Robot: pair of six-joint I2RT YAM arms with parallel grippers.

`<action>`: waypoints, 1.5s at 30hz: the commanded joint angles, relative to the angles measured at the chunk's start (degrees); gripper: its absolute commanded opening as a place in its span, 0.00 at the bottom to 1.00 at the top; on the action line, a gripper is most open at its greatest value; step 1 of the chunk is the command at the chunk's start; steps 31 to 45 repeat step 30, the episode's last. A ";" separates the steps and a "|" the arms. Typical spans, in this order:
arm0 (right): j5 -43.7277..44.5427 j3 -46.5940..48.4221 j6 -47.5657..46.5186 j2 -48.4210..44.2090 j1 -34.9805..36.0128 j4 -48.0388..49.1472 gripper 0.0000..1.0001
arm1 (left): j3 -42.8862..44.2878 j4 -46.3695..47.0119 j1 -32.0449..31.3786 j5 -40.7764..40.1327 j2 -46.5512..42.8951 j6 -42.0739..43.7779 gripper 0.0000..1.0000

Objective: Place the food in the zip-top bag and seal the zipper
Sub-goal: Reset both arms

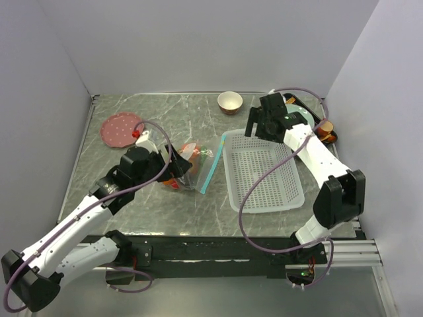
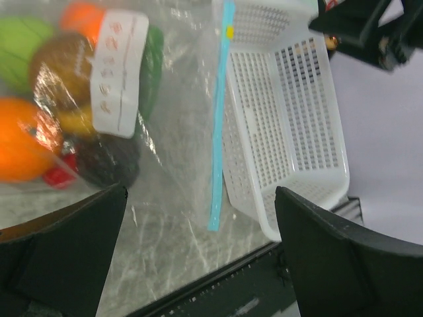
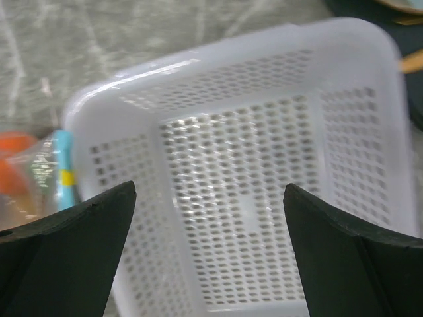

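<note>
My left tool stands wide, its two dark fingers apart with nothing between them; it hangs over the zip-top bag, which lies flat on the grey marbled tabletop just beside the white perforated basket. The food sits inside the bag, bunched at the end away from the mouth; I can pick out an orange, a brown kiwi, a green round fruit, a dark brown donut-like piece and something red under the crinkled plastic (the white label covers part of them). The zipper runs straight along the bag's edge nearest the basket, with a small yellow mark near one end; whether it is pressed closed I cannot tell. My right tool is wide too and holds nothing; it hovers above the far end of the basket, clear of the bag. A tan bowl stands at the back of the tabletop; a pink plate lies at the back left.
</note>
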 commanded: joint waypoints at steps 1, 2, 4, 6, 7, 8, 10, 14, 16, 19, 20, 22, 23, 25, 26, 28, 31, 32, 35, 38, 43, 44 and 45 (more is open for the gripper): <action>8.51 -3.21 -0.13 -7.31 -2.61 0.51 1.00 | 7.29 -3.28 0.06 -6.53 3.23 4.18 0.99; 8.52 -4.35 0.40 -7.85 -3.05 0.96 1.00 | 8.17 -3.11 0.50 -6.80 4.02 4.44 0.99; 8.08 -5.41 1.10 -9.51 -4.63 2.01 1.00 | 11.24 -2.76 0.94 -6.80 6.65 4.88 0.99; 7.38 -7.34 1.63 -11.27 -6.12 3.06 1.00 | 14.58 -2.67 1.64 -6.72 8.33 5.41 0.99; 7.20 -7.96 1.81 -11.80 -6.39 4.11 1.00 | 15.56 -2.67 1.90 -6.72 9.82 5.67 0.99; 6.94 -9.18 1.90 -12.33 -6.92 4.56 1.00 | 16.44 -2.67 2.52 -7.41 10.53 5.94 0.99; 5.45 -10.42 1.37 -13.82 -8.14 6.31 1.00 | 18.64 -2.32 3.31 -8.29 11.93 6.20 0.99; 4.74 -13.84 1.55 -15.84 -9.21 8.16 1.00 | 20.49 0.13 6.73 -9.35 12.82 8.92 0.99; 3.77 -15.51 1.37 -17.43 -9.29 10.35 1.00 | 21.71 0.93 9.36 -8.74 13.70 10.15 0.99; 2.72 -18.59 1.02 -18.92 -9.38 12.38 1.00 | 24.26 0.76 13.23 -6.72 16.24 10.86 0.99; 2.45 -18.86 0.58 -19.27 -9.38 12.73 1.00 | 24.79 0.67 14.11 -6.37 16.86 10.95 0.99; 2.36 -19.39 0.23 -19.80 -9.38 13.61 1.00 | 26.02 0.50 16.74 -5.23 18.53 11.21 0.99; 2.54 -19.48 0.14 -20.07 -9.38 13.79 1.00 | 26.29 0.76 17.63 -4.53 18.88 11.30 0.99; 2.54 -19.57 -0.21 -20.60 -9.47 14.32 1.00 | 26.46 1.20 20.52 -3.04 19.67 11.39 0.99; 2.71 -19.48 -0.56 -21.21 -9.38 14.32 1.00 | 26.38 1.55 21.67 -2.24 19.85 11.22 0.99; 3.33 -19.57 -1.09 -21.82 -9.47 14.58 1.00 | 26.03 2.51 25.00 -0.31 20.03 10.25 0.99; 4.73 -19.74 -1.70 -22.88 -9.47 14.93 1.00 | 24.72 4.35 26.95 1.10 19.68 10.51 0.99; 4.73 -19.74 -1.70 -22.88 -9.47 14.93 1.00 | 24.72 4.35 26.95 1.10 19.68 10.51 0.99; 4.73 -19.74 -1.70 -22.88 -9.47 14.93 1.00 | 24.72 4.35 26.95 1.10 19.68 10.51 0.99; 4.73 -19.74 -1.70 -22.88 -9.47 14.93 1.00 | 24.72 4.35 26.95 1.10 19.68 10.51 0.99; 4.73 -19.74 -1.70 -22.88 -9.47 14.93 1.00 | 24.72 4.35 26.95 1.10 19.68 10.51 0.99; 4.73 -19.74 -1.70 -22.88 -9.47 14.93 1.00 | 24.72 4.35 26.95 1.10 19.68 10.51 0.99; 4.73 -19.74 -1.70 -22.88 -9.47 14.93 1.00 | 24.72 4.35 26.95 1.10 19.68 10.51 0.99</action>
